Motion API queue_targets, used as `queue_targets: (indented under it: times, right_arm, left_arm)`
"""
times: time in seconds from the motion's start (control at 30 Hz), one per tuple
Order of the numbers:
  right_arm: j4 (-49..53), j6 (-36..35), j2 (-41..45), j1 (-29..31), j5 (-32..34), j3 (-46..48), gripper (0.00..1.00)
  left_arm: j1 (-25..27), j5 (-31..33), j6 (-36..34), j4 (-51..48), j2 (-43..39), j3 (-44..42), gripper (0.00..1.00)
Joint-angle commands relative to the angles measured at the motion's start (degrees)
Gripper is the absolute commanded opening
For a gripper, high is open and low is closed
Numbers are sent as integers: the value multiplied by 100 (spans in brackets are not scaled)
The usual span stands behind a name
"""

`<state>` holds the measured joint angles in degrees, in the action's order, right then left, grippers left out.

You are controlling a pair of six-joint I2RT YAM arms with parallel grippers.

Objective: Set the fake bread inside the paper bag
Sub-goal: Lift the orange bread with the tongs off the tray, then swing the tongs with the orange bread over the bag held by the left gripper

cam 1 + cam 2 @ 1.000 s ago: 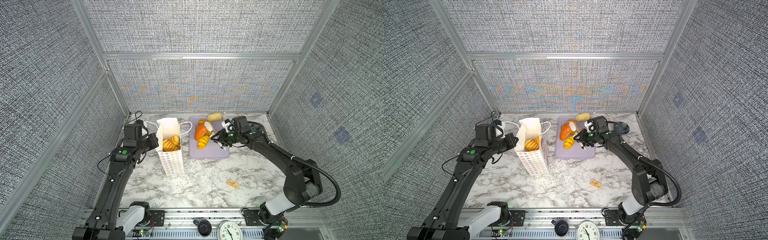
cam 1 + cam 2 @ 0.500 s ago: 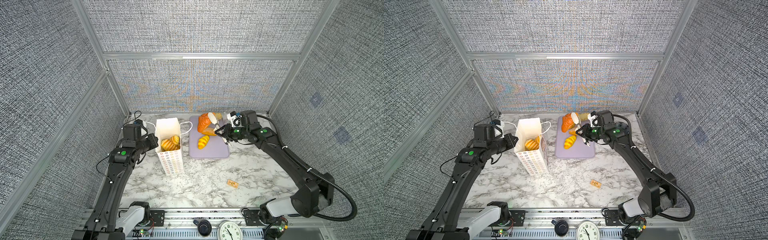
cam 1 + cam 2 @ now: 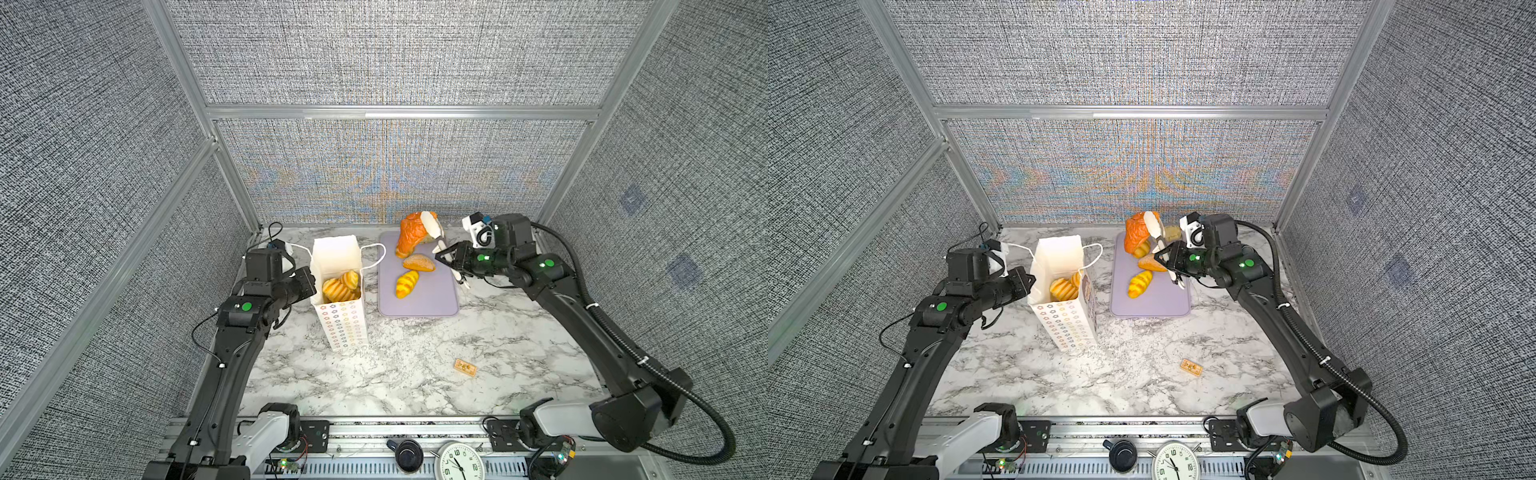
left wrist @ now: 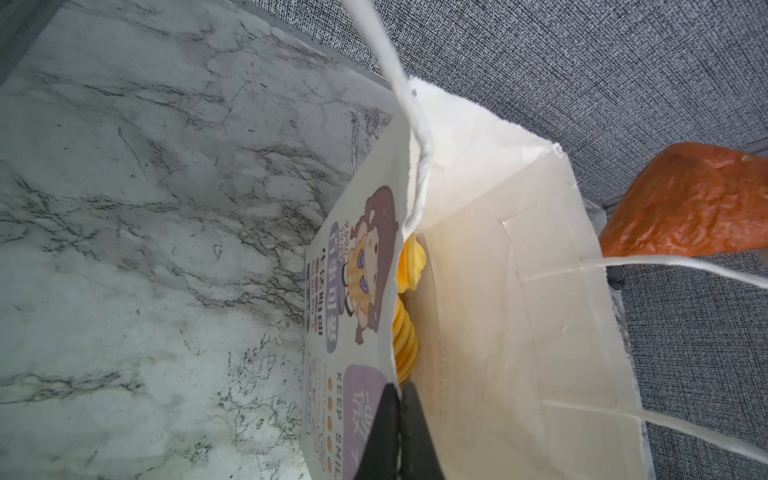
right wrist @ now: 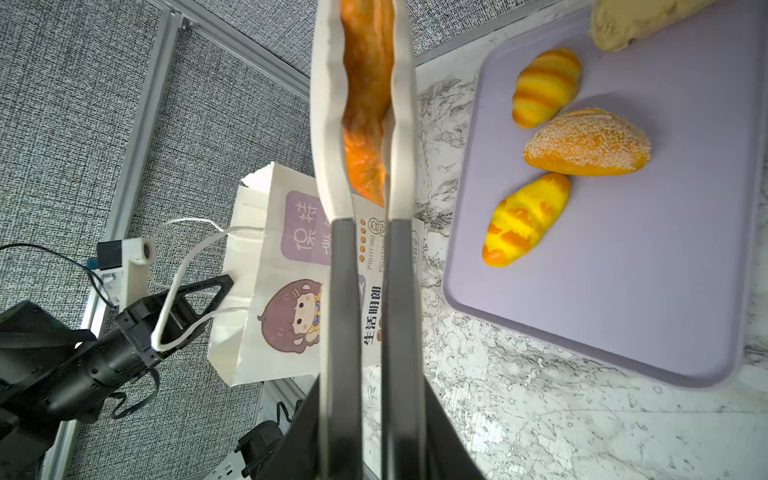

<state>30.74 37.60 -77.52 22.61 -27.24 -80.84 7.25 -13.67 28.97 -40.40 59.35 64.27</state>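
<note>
The white paper bag [image 3: 340, 328] [image 3: 1065, 324] stands upright at centre left, with ridged yellow loaves [image 3: 338, 286] inside. My left gripper [image 3: 309, 278] [image 4: 400, 386] is shut on the bag's near rim. My right gripper [image 3: 451, 259] [image 5: 372, 386] holds grey-and-white tongs [image 5: 332, 166]. The tongs clamp an orange-brown croissant [image 3: 409, 237] [image 5: 368, 83] in the air above the back of the lavender tray [image 3: 432, 299]. On the tray lie a seeded bun [image 3: 419, 262], a ridged yellow loaf [image 3: 406, 284], a second ridged loaf [image 5: 544, 85] and a pale bun [image 5: 623, 20].
A small tan packet [image 3: 465, 368] lies on the marble table towards the front right. Grey fabric walls with metal frames enclose the table on three sides. The bag's cord handles [image 3: 376, 257] hang out on both sides.
The right gripper has lifted the croissant off the tray with the tongs, up and towards the back wall. The left gripper keeps its hold on the bag's rim.
</note>
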Motion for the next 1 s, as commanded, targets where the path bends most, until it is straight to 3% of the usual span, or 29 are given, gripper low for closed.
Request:
queue_targets:
  times: [0.0, 0.47, 0.97]
  right_arm:
    - [-181, -134, 116, 32, -26, -139, 30]
    - [-694, -293, 470, 374, -91, -392, 29]
    - [-796, -769, 334, 1144, -158, -990, 28]
  left_arm:
    - [-4, -59, 12, 41, -12, 16, 3]
    - [-4, -65, 21, 76, 12, 7, 2]
    - [-4, -46, 21, 66, -3, 7, 2]
